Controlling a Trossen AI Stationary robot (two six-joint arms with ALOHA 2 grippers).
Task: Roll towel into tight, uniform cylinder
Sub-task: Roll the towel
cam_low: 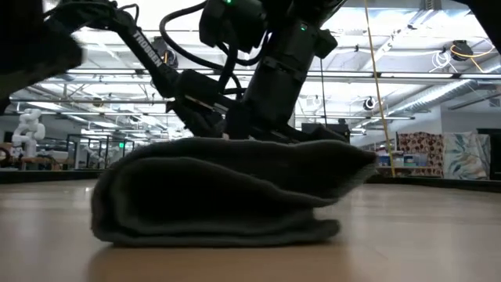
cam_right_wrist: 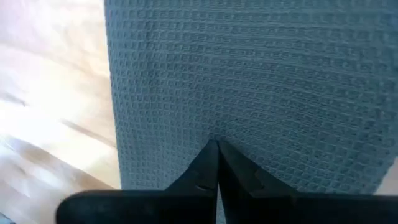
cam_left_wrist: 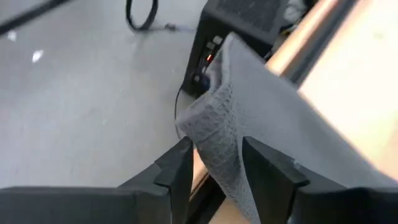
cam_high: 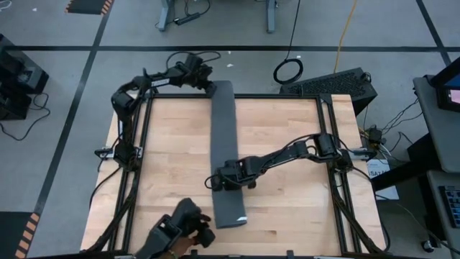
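Butcher-block table point(cam_high: 287, 187) | waffle-weave towel point(cam_high: 226, 151), long folded strip | left end effector point(cam_left_wrist: 214, 171) part open around its corner | right end effector point(cam_right_wrist: 216, 163) pressed together

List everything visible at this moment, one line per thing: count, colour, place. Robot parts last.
towel: one, dark grey, folded into a long strip running from the table's far edge to near its front edge, small white tag at the near end.
table: one, light wood top with a black frame, centre of the high view.
cable coil: one, black, on the grey floor beyond the table.
black box: one, on the floor off the table's far right corner.
left end effector: one, dark, at the towel's far end over the table edge, fingers either side of the lifted cloth corner.
right end effector: one, dark, shut, fingertips pressed down on the towel's middle.
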